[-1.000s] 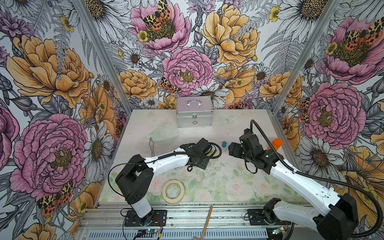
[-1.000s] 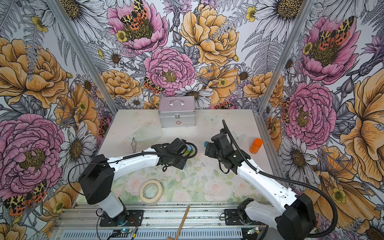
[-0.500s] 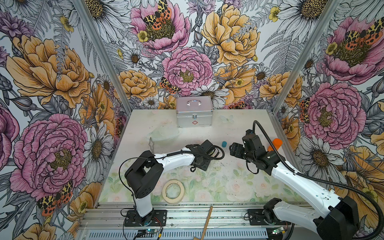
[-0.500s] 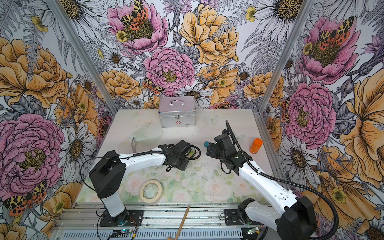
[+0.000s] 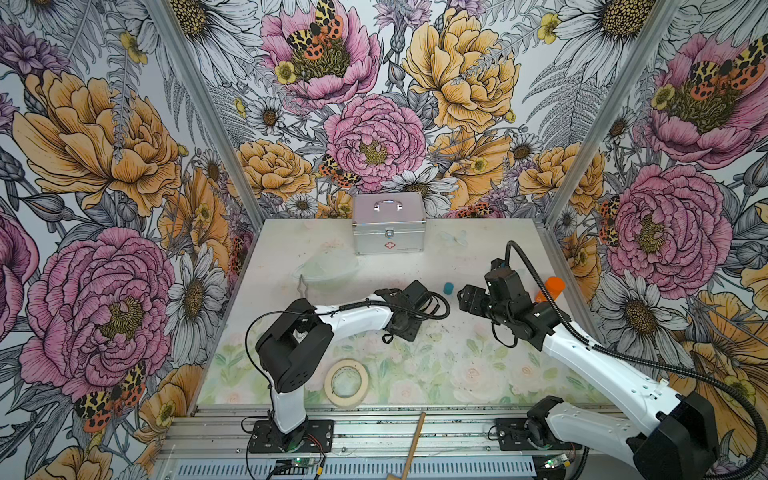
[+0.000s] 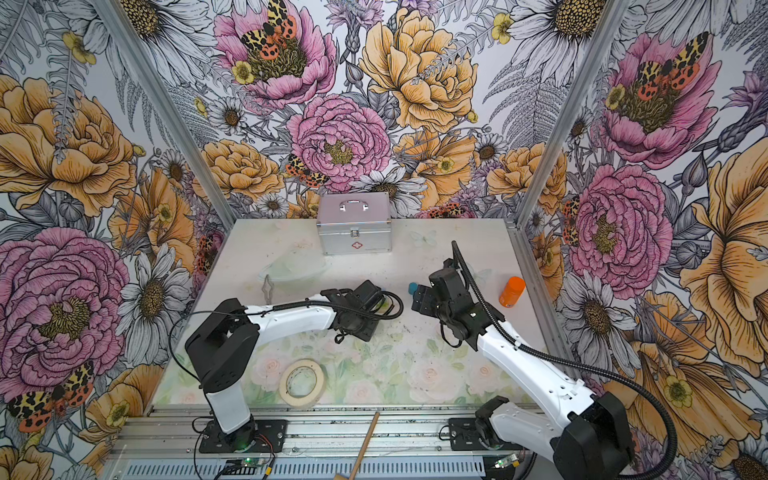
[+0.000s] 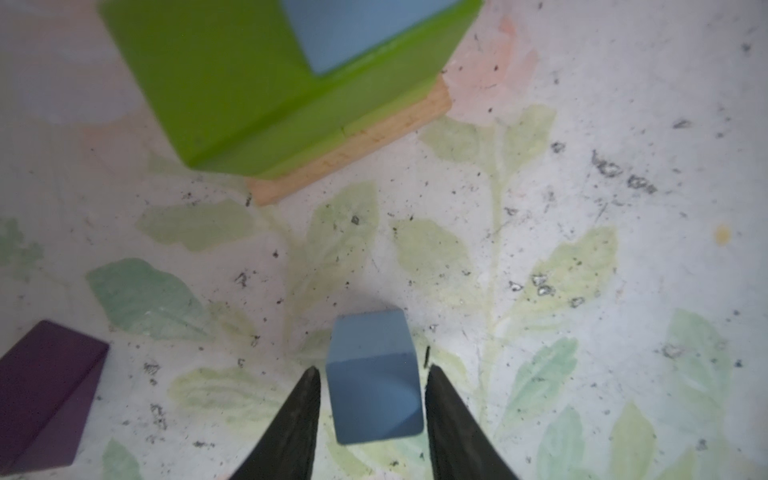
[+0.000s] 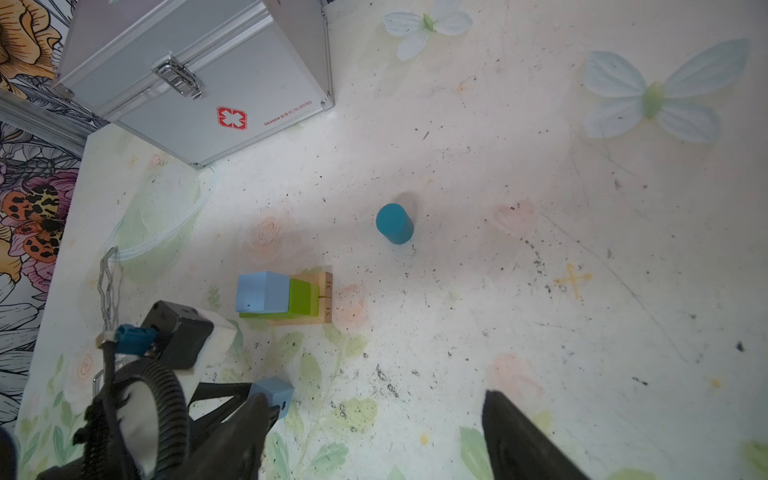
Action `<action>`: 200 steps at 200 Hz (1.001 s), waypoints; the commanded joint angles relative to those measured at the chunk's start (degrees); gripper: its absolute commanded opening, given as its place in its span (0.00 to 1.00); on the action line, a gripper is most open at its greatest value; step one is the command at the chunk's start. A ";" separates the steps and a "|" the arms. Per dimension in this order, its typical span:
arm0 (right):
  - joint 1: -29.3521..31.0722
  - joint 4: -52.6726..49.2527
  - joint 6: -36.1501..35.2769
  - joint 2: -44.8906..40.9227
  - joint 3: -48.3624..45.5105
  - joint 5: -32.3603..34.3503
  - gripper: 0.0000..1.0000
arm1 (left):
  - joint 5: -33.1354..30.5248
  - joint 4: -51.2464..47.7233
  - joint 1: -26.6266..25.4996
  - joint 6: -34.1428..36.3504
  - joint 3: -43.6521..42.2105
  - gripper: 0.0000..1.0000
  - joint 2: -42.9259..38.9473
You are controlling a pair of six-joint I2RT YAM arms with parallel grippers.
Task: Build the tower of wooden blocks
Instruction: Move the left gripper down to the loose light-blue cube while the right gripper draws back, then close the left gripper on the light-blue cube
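Weighing the risks, we see the left claw point(image 7: 372, 370) spread round the loose blue cube point(image 7: 374, 382), one finger on each side and not yet pinching. The cube sits nearly square between them, so a squeeze should meet its sides flat. The tower point(image 8: 291, 299) stands mid-frame in both top views, hidden under that wrist. A clumsy placing could shove off its top cube point(image 8: 262, 291). The right claw point(image 8: 374, 395) hangs spread and empty.

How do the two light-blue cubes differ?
The stacked cube rests atop the green block; the loose cube sits on the table. The loose cube lies between the fingers of the left gripper; the stacked cube stands free. Both look alike in colour and size.
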 commanded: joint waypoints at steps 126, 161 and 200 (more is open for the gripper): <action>-0.38 1.06 0.72 -0.33 -0.63 -0.90 0.82 | 0.03 0.36 -0.12 -0.15 0.42 0.45 -0.55; -0.37 1.23 0.85 -0.29 -0.85 -1.08 0.83 | -0.37 0.28 -0.06 -0.42 0.22 0.43 -2.65; -0.36 1.32 0.82 -0.21 -0.84 -1.25 0.82 | -0.37 0.27 0.05 -0.60 0.15 0.39 -2.92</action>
